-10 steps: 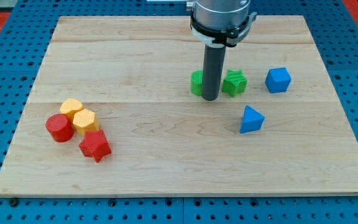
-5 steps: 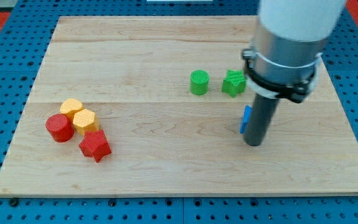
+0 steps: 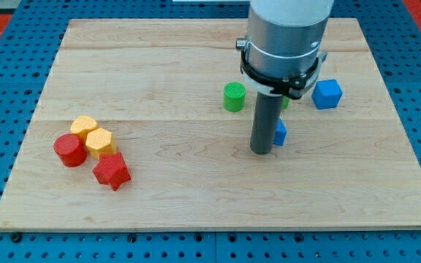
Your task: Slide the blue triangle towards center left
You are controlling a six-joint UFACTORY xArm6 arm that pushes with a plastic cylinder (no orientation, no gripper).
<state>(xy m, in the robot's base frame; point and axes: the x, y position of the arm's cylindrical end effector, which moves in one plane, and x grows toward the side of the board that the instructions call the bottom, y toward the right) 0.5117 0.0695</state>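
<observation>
My tip (image 3: 261, 152) down on wooden tabletop (image 3: 167, 197), touching blue triangle (image 3: 280, 134) mostly hidden behind rod. Green cylinder (image 3: 234, 96) just beyond. Gripper in view.

The rod has swung leftward across the board, its tip (image 3: 261, 152) now touching the blue triangle's (image 3: 280, 134) left side. That triangle sits slightly nearer the board's middle, mostly hidden behind the rod. The blue cube (image 3: 327, 93) shows again, while the green star is covered.

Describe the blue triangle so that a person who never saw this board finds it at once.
Find the dark rod right of the board's middle. The blue triangle peeks out at the rod's right, just above my tip. The blue cube stands apart, fully visible.
</observation>
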